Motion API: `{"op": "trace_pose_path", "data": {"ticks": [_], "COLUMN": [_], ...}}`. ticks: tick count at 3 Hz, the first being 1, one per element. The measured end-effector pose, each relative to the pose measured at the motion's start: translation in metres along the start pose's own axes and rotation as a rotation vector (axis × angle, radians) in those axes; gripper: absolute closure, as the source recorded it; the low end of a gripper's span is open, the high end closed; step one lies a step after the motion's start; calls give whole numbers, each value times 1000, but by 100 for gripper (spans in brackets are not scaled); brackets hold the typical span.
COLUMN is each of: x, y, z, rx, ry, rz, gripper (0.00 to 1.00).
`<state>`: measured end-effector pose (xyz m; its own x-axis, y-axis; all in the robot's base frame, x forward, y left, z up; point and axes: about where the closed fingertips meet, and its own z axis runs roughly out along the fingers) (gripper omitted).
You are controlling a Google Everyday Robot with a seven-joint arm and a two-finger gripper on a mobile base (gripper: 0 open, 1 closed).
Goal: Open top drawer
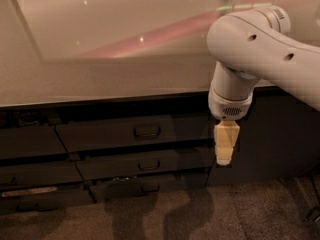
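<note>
The top drawer is a long dark grey front just under the countertop edge, with a small dark bar handle at its centre. It looks shut, its front in line with the cabinet face. My gripper is cream-coloured and hangs straight down from the white wrist. It is in front of the drawer's right end, to the right of the handle and a little below it, apart from it and holding nothing.
Two more drawers with similar handles, the middle drawer and the bottom drawer, lie below. A plain dark cabinet door is at right. The glossy countertop runs above. More dark fronts are at left. Carpet floor is below.
</note>
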<state>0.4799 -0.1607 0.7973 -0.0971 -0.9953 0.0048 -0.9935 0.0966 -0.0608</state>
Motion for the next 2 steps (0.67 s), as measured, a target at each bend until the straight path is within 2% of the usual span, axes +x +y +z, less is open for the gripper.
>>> {"op": "trace_pose_path", "data": {"ticks": [1,2], "x": [0,1], "y": [0,-1], "z": [0,3], "rx": [0,-23], "ry": [0,-78], "rz": [0,-37], "gripper": [0,0]}}
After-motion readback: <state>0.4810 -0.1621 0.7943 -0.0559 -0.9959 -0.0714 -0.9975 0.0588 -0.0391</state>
